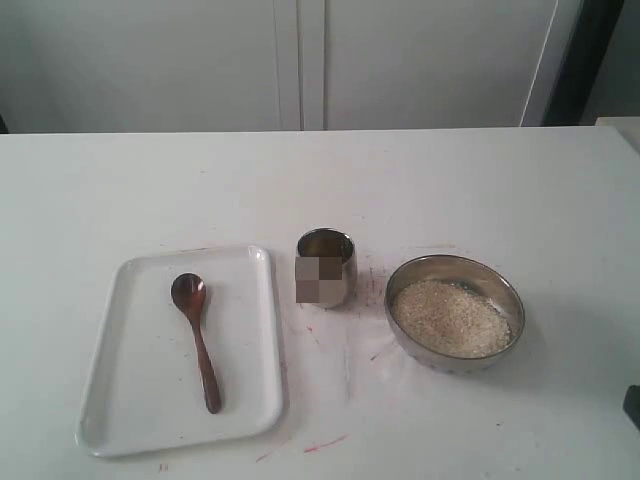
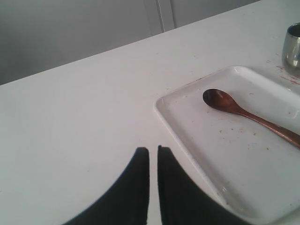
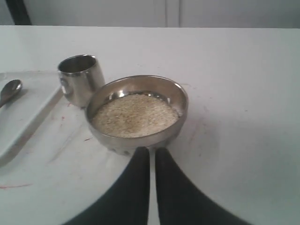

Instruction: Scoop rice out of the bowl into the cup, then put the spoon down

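The dark wooden spoon (image 1: 196, 335) lies free on a white tray (image 1: 120, 400), head toward the far side. Right of the tray stands the steel cup (image 1: 325, 266), and right of that the wide steel bowl (image 1: 455, 261) holding rice (image 1: 450, 318). My left gripper (image 2: 153, 149) is part open and empty over bare table, just off the tray (image 2: 225, 159) edge and short of the spoon (image 2: 243, 112). The right gripper (image 3: 152, 150) is shut and empty, hovering well away from the bowl (image 3: 176, 96); rice (image 3: 135, 115) and cup (image 3: 80, 79) lie beyond.
The white table (image 1: 480, 180) carries red smudges between tray and bowl. White cabinet doors (image 1: 300, 60) stand behind the far edge. A dark piece (image 1: 632, 405) shows at the exterior view's right border.
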Controlling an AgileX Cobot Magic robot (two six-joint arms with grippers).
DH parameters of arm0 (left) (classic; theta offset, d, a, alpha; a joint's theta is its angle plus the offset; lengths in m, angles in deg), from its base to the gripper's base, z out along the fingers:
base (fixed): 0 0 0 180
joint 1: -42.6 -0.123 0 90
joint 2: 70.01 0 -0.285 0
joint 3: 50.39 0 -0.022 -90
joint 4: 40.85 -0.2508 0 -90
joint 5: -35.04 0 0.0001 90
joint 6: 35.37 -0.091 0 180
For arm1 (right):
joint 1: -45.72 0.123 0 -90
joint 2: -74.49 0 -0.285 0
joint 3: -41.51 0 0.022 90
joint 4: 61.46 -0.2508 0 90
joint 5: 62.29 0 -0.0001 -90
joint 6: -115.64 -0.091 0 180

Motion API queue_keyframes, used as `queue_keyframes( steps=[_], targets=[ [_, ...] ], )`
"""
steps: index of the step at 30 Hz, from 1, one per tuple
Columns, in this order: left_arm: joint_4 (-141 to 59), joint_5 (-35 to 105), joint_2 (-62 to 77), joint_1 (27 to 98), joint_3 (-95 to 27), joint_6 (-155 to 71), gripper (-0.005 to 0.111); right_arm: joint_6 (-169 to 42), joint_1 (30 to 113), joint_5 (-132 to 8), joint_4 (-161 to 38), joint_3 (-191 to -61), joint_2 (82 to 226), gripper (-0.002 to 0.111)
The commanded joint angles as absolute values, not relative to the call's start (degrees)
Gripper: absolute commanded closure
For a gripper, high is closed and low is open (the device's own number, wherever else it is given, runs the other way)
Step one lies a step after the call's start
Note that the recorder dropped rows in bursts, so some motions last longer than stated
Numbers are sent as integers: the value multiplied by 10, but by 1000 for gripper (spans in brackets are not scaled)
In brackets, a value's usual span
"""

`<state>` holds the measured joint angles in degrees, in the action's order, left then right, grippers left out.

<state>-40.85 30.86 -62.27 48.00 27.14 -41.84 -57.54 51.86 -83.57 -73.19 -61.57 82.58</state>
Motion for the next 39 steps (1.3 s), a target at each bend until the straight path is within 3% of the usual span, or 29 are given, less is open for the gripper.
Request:
queue_keyframes(
  steps=[1, 6, 39],
  targets=[
    [-409, 307, -622, 479, 268, -419, 92, -570, 471, -834, -734, -613, 823, 103],
    [-409, 307, -622, 479, 268, -419, 92, -570, 427, -833, -734, -613, 823, 103],
    [-409, 307, -622, 479, 268, -419, 92, -570, 427, -833, -734, -613, 823, 103]
  ],
)
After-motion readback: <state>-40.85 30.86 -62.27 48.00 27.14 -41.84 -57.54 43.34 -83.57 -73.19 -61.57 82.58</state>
